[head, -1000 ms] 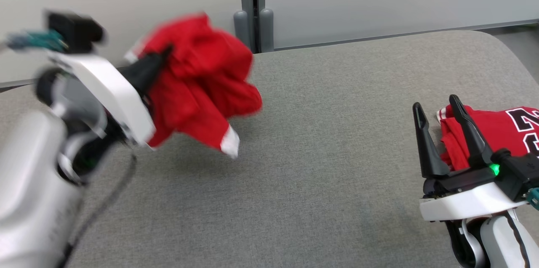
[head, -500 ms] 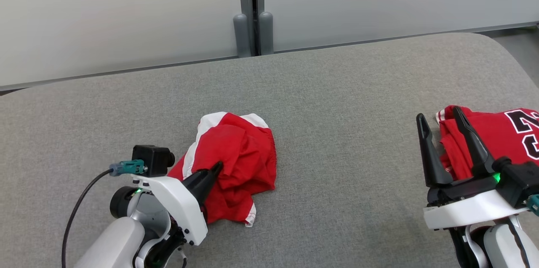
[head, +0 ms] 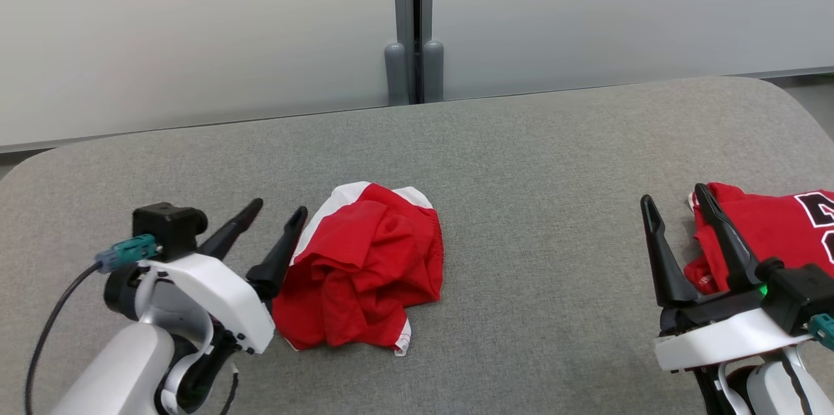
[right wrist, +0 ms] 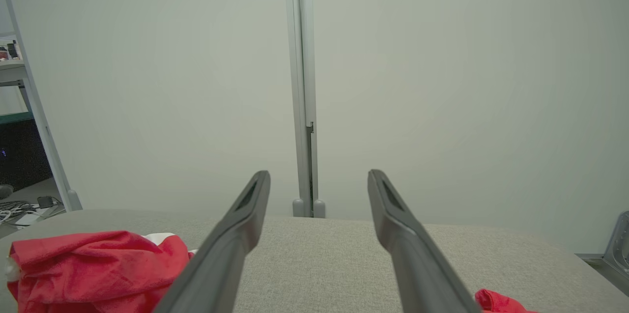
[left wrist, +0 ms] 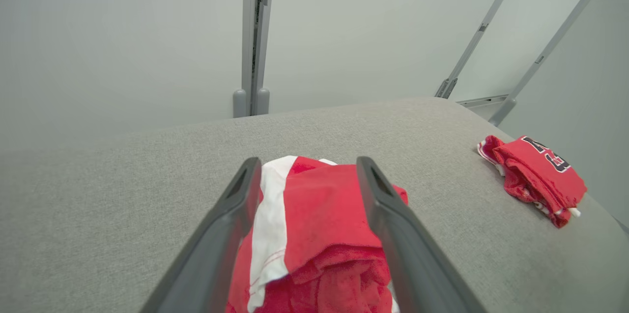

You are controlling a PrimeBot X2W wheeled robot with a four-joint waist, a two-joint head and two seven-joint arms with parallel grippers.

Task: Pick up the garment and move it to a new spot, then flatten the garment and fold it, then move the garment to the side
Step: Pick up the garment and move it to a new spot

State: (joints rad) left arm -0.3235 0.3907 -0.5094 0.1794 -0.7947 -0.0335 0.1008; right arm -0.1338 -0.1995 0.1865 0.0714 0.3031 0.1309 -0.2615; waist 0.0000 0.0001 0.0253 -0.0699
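Garment [head: 365, 265] looks light and limp, bunched just beyond spread jaws of left gripper [head: 279, 207]; pinch its white-trimmed edge. Right gripper [head: 672, 194] spread too.

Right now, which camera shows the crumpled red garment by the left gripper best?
The head view: the whole crumpled garment is seen from above, outline complete. The left wrist view has it close but cropped at the bottom edge; the right wrist view catches a side-on part at lower left.

L claw [head: 279, 206] open, fingers tilted up-right, R claw [head: 672, 193] open, fingers pointing up
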